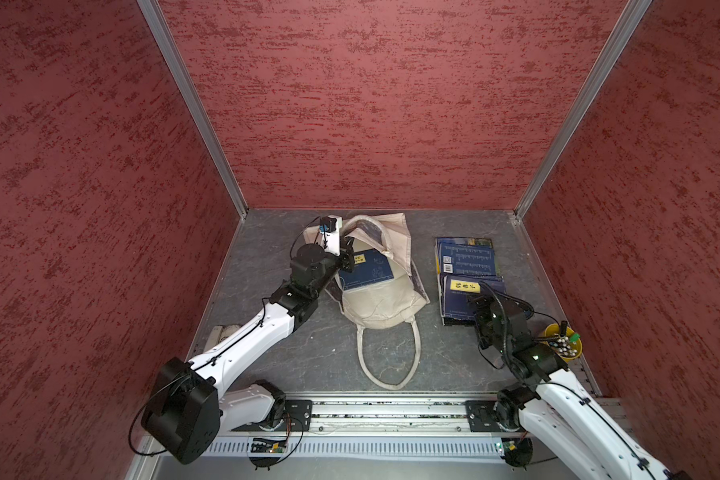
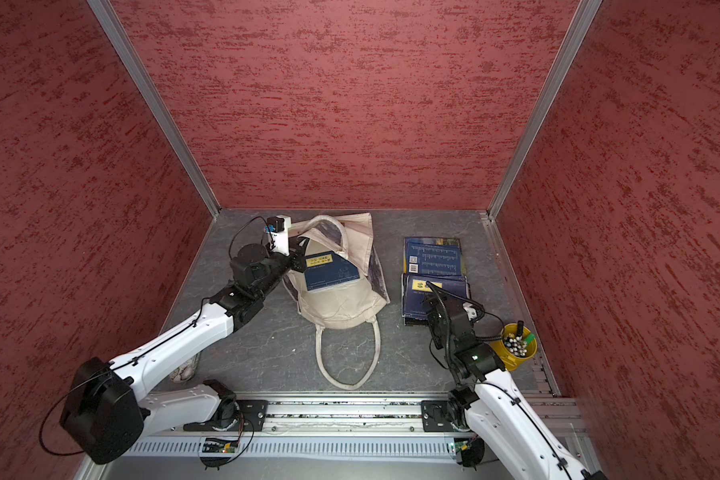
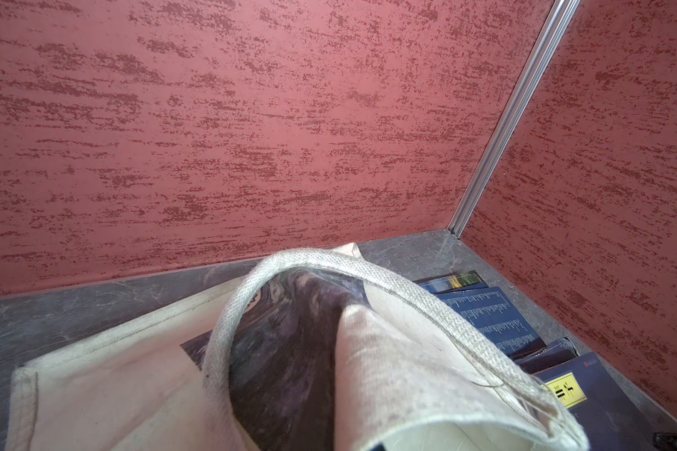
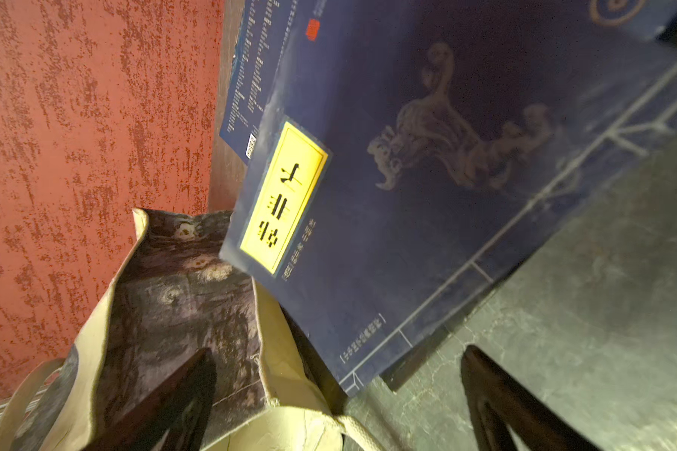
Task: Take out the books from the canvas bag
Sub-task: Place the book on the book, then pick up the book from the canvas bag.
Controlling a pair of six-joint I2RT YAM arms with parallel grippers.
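In canvas bag, 1 navy book, left gripper pinching rim

This is a robot test booth in a lab. Red textured wall panels meet at bare aluminium posts around a grey floor, and a metal rail across the bottom of both top views carries the left arm and right arm.

Yellow bucket of markers, grey tabletop, red walls
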